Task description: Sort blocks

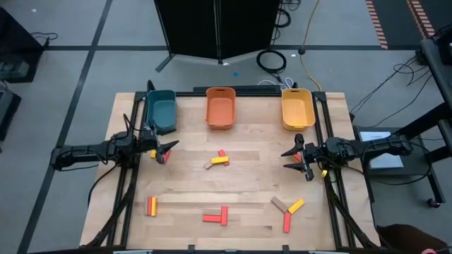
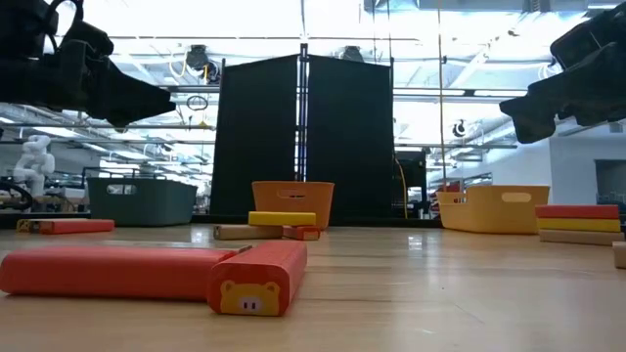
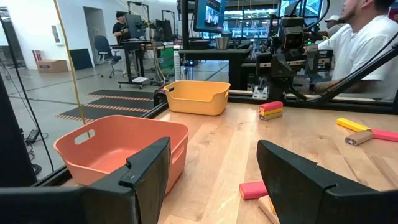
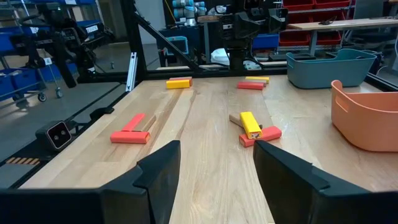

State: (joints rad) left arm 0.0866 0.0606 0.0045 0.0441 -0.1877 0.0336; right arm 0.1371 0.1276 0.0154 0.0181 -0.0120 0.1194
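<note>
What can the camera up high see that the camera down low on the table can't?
Only the high view shows both whole arms, with the left gripper and right gripper open above the wood, and every group of blocks, like the red and yellow pair near the front left corner.

Only the low view shows the little animal face on the end of the closest red block, and the bright room behind.

Both show the teal bin, orange bin, yellow bin and the yellow block in the middle.

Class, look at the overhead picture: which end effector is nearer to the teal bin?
Left. The left end effector sits just in front of the teal bin; the right end effector is across the table, below the yellow bin.
</note>
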